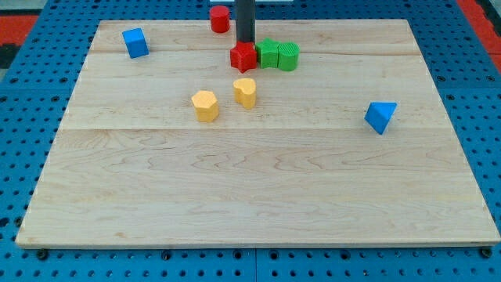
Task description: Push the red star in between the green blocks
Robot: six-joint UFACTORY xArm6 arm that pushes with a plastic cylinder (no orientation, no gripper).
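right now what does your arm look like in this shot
Only my rod shows: straight, dark grey to black, plain, with no markings, cables or sleeve visible. It enters from the view's top edge, so the arm above is out of view. My tip sits just behind the red star.

My tip [245, 42] ends a straight, smooth, dark grey rod of even width

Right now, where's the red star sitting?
The red star sits near the view's top centre, touching the left side of the two green blocks, with my tip just behind it.
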